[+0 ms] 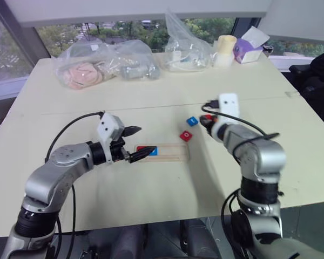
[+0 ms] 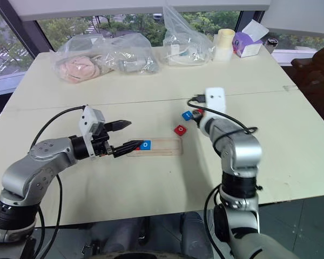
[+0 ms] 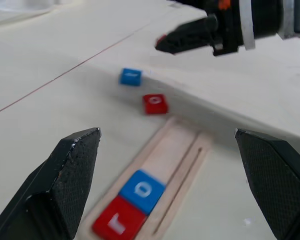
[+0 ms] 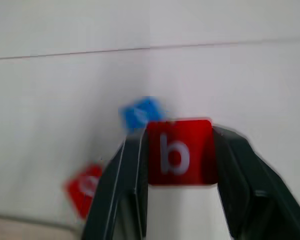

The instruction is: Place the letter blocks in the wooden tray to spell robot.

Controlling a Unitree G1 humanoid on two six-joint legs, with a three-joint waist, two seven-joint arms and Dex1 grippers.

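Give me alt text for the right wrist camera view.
The right gripper holds a red block marked b between its two black fingers, above the pale table. Behind it lie a blue block and another red block, both blurred.

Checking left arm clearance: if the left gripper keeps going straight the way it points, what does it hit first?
Likely the wooden tray, around the blue o block. The left gripper points over its filled end, open; how high it sits is unclear.

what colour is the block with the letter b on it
Red, with a white letter. The b block shows best in the right wrist view, clamped in the right gripper.
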